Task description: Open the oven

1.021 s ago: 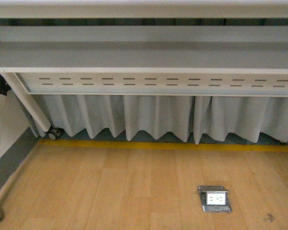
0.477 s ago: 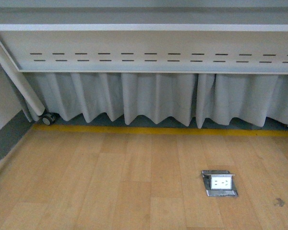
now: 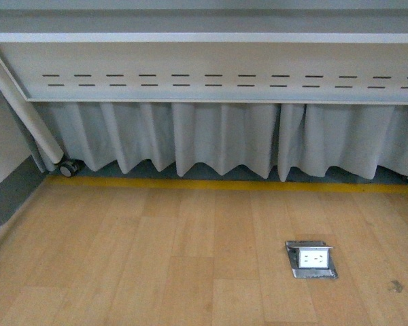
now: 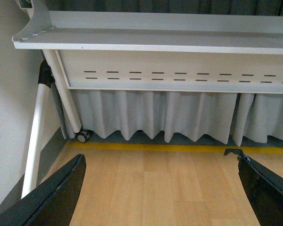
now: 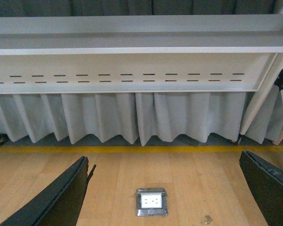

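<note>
The oven is out of view in every picture. My left gripper (image 4: 160, 188) is open, its black fingers (image 4: 56, 195) spread wide over bare wooden floor with nothing between them. My right gripper (image 5: 162, 190) is open too, with black fingers (image 5: 61, 197) apart above the floor and a floor socket lying between them far below. Neither arm shows in the front view.
A white table (image 3: 204, 37) with a slotted panel (image 3: 217, 80) spans the far side, with a grey pleated curtain (image 3: 217, 139) behind it. Its slanted leg ends in a caster (image 3: 69, 168). A yellow floor line (image 3: 217, 184) and a metal floor socket (image 3: 311, 259) are on the wooden floor.
Between one second and half a second ago the front view shifted, so the table and curtain moved up in the picture. Since then nothing has moved.
</note>
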